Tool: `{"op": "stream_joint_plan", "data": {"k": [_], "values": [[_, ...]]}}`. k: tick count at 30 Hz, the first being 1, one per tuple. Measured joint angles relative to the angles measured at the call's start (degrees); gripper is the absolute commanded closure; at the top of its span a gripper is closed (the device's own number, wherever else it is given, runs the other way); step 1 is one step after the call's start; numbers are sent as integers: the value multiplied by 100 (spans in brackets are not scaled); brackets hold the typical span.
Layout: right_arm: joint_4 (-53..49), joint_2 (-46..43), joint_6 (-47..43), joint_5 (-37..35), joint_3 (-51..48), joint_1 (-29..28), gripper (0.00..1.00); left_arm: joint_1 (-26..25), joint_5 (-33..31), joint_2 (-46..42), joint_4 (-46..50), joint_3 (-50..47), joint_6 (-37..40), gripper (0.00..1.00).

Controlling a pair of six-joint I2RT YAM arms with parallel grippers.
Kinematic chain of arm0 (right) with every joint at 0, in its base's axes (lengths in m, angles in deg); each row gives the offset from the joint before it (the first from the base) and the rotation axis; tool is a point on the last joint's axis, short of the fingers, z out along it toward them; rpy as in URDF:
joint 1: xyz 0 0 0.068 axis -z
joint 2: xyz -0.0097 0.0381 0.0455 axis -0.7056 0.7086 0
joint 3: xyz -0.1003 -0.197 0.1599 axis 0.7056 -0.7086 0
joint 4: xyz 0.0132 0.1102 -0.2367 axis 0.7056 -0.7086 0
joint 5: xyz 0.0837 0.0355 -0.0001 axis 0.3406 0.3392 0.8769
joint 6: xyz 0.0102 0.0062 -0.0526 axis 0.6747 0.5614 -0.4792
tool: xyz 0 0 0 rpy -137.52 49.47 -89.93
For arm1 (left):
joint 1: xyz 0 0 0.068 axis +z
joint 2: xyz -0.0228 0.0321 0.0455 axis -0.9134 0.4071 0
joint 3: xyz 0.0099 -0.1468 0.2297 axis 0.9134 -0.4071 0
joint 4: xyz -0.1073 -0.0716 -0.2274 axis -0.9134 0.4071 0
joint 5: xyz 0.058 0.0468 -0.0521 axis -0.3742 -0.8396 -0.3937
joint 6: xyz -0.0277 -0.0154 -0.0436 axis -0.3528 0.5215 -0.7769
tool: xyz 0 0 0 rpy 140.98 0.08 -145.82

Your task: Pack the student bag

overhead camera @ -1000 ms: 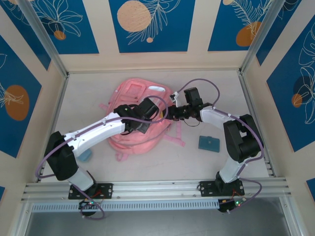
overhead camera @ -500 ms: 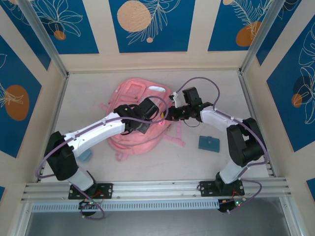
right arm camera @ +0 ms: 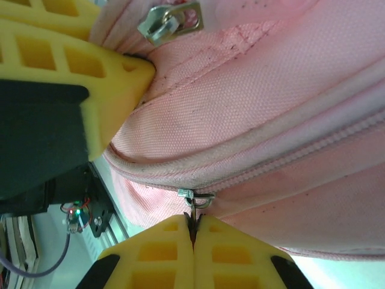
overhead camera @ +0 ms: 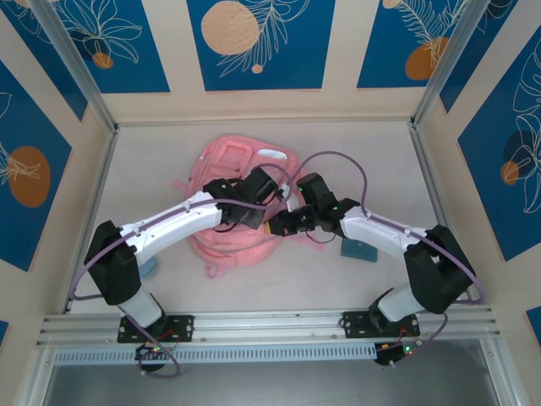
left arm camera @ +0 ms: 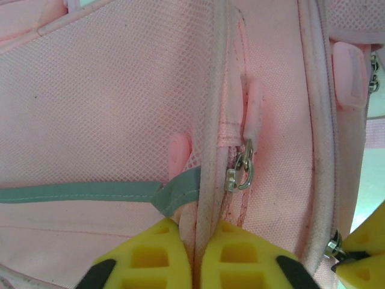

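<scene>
The pink student bag (overhead camera: pixel 226 161) lies flat in the middle of the table, with both arms reaching over its right side. My left gripper (overhead camera: pixel 272 201) (left arm camera: pixel 196 233) is shut on the bag's white piped edge (left arm camera: pixel 207 150), beside a metal zipper slider (left arm camera: pixel 239 173) with a pink pull tab (left arm camera: pixel 255 106). My right gripper (overhead camera: pixel 275 227) (right arm camera: pixel 194 227) is shut on the small metal zipper pull (right arm camera: pixel 195 197) of the zipper running along the bag's side. A yellow finger (right arm camera: pixel 72 66) of the left gripper shows close by, at the upper left of the right wrist view.
A small teal case (overhead camera: pixel 360 248) lies on the table right of the bag, partly under the right arm. A light blue item (overhead camera: pixel 149 267) peeks out beside the left arm. Pink straps (overhead camera: pixel 218 268) trail off the bag's near edge.
My right gripper has slid toward the near left along the bag's side, and has closed on the zipper pull. The left gripper has shifted slightly to the right, staying on the bag's edge.
</scene>
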State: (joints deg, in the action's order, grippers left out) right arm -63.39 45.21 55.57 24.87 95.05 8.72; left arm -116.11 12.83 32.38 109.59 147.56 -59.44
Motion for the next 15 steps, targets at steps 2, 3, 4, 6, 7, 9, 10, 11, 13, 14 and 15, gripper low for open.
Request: {"op": "stream_joint_plan", "data": {"k": [2, 3, 4, 6, 7, 9, 10, 11, 13, 14, 15], "values": [[-44, -225, 96, -181, -74, 68, 100, 2, 48, -7, -94, 44, -35, 62], [-92, -343, 129, -267, -92, 125, 100, 2, 85, -13, -157, 79, -50, 55], [-144, -468, 173, -348, -92, 208, 100, 2, 111, -31, -227, 114, -59, 49], [-223, -669, 221, -439, -92, 439, 100, 13, 151, -98, -332, 155, -37, 42], [-293, -754, 227, -485, -90, 599, 100, 15, 173, -166, -391, 155, 2, 41], [-433, -815, 219, -570, -55, 883, 100, 15, 208, -278, -448, 157, 127, 40], [-507, -807, 214, -608, -7, 1010, 100, 15, 225, -323, -459, 157, 210, 39], [-595, -774, 195, -658, 59, 1141, 100, 20, 260, -358, -470, 157, 332, 39], [-708, -686, 164, -717, 225, 1351, 100, 24, 323, -382, -498, 155, 595, 39], [-756, -627, 142, -737, 326, 1434, 100, 24, 378, -382, -533, 153, 782, 39], [-782, -564, 122, -745, 417, 1506, 100, 24, 455, -382, -592, 131, 962, 41]]}}
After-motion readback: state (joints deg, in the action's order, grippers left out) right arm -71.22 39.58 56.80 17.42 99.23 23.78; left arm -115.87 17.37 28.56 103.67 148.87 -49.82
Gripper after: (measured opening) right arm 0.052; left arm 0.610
